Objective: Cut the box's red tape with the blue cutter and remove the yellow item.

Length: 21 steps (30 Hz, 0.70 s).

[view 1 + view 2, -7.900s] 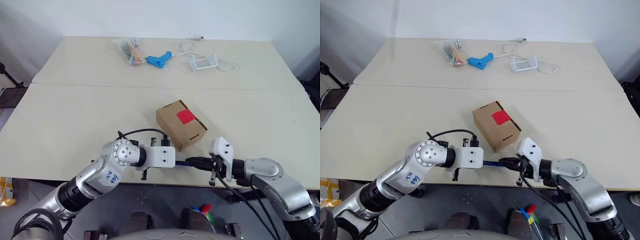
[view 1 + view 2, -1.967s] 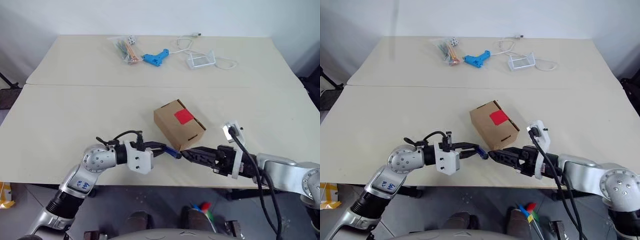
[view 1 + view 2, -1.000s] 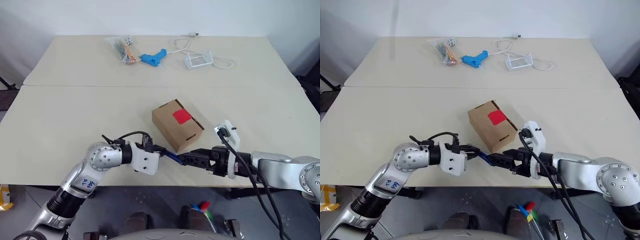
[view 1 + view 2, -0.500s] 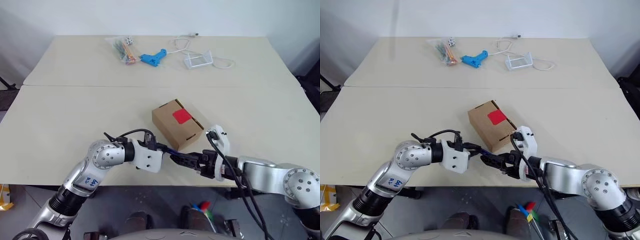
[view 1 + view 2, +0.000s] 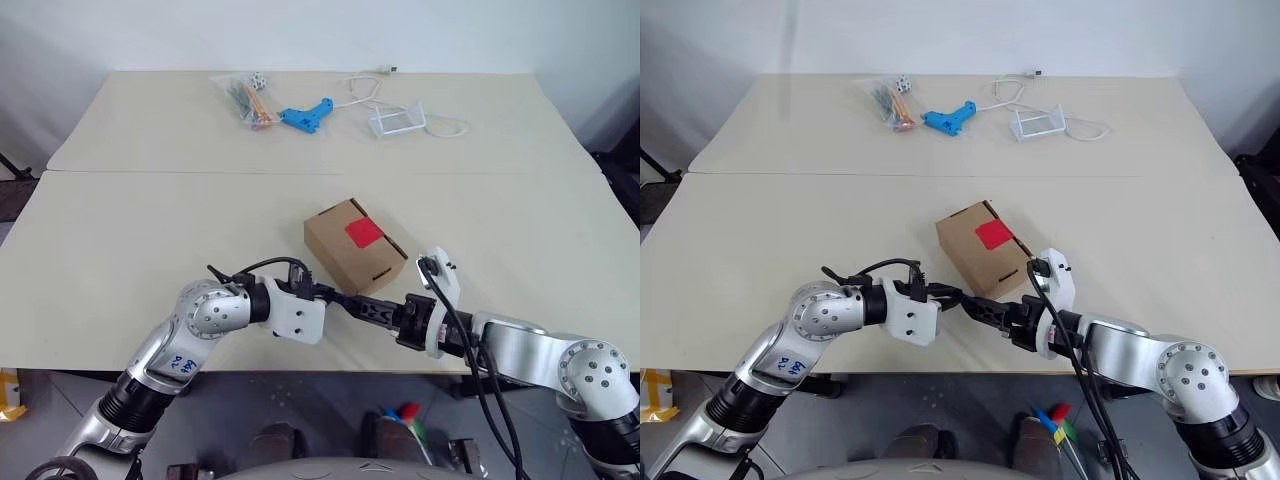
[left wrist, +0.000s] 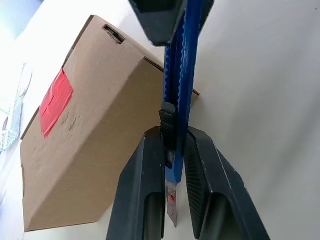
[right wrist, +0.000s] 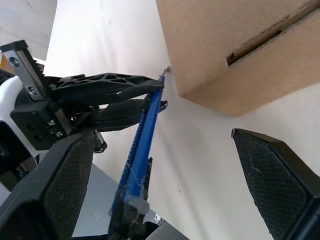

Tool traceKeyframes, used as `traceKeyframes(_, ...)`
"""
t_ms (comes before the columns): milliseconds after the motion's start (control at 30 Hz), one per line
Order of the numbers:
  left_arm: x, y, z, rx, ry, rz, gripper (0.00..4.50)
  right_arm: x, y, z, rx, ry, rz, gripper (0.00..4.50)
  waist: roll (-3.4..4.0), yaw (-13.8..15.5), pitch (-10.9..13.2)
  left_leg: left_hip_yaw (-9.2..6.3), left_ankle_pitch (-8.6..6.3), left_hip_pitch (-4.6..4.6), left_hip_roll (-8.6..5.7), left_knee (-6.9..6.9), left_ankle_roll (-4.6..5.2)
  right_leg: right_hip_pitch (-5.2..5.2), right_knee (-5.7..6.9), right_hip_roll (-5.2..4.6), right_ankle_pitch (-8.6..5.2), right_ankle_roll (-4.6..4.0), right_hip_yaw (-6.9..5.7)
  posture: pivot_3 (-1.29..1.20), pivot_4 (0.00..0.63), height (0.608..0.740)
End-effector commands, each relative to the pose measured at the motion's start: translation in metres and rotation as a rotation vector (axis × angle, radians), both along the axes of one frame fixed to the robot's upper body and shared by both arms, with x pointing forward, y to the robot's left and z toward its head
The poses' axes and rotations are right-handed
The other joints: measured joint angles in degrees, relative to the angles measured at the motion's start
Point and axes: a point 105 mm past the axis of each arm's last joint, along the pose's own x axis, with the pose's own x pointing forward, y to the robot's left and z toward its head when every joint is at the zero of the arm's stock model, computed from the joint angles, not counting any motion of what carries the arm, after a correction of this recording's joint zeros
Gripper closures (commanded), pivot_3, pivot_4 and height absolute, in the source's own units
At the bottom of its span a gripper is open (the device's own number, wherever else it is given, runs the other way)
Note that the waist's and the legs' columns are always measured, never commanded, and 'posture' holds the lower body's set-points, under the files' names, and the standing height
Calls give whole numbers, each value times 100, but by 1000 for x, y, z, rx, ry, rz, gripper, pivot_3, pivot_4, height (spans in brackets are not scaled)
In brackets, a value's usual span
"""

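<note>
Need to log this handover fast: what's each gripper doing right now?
Left gripper: closed on the blue cutter.
Right gripper: jaws open wide around the cutter's far end, not clamped on it.

I see the box (image 6: 95,135) as matt brown cardboard, its tape (image 6: 55,102) smooth and slightly creased. The cutter (image 6: 182,75) looks like ribbed blue plastic with a bare metal blade. The table (image 5: 150,230) is smooth, matt beige.
</note>
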Motion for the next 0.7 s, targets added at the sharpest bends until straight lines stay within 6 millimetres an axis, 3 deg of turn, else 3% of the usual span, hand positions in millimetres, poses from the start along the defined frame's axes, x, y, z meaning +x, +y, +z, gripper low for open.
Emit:
traceKeyframes(33, 4, 3, 4, 2, -31, 29, 4116, -2, 2, 5, 21, -8, 9, 841, 0, -1, 0, 0, 0, 0, 0, 0, 0, 0, 0, 0, 0, 0, 0, 0, 150, 740)
traceKeyframes(367, 3, 1, 4, 1, -35, 23, 4116, -1, 2, 4, 25, 2, -8, 4208, 0, -18, 0, 0, 0, 1, 1, 0, 0, -1, 3, 1, 0, 0, -1, 0, 150, 740)
traceKeyframes(567, 3, 1, 4, 5, -43, 19, 4116, 0, 3, 4, 28, 4, -9, 4232, 0, -18, 0, 0, 0, 2, 1, 0, 0, -1, 5, 0, 0, -1, 1, 0, 150, 740)
traceKeyframes(700, 3, 2, 8, -37, -32, 31, 3018, 0, 3, 3, 29, 5, -6, 4232, 0, -9, 0, 0, 0, 1, 1, 0, 0, -2, 6, 0, 0, -1, 1, 0, 150, 740)
